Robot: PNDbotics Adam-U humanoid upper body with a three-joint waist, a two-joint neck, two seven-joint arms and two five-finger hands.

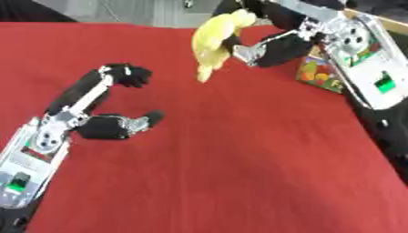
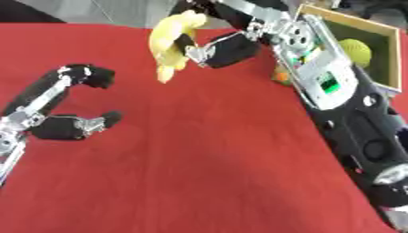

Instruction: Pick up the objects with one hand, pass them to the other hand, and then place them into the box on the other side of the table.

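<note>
A yellow soft toy hangs above the red table, near its far edge, in my right hand [image 1: 275, 43], whose fingers and thumb are curled round its upper part. My left hand [image 1: 104, 109] lies at the left over the cloth, fingers curved and apart from the thumb, with nothing in it. A wooden box [image 2: 374, 41] stands at the far right behind my right arm, and a yellow-green round object [image 2: 354, 51] lies inside it. The soft toy is a short way right of and beyond my left hand.
The red tablecloth [image 1: 223, 159] covers the whole table. A colourful carton with fruit pictures [image 1: 318, 73] stands beside my right forearm, partly hidden by it. My right arm [image 2: 350, 113] runs along the right edge.
</note>
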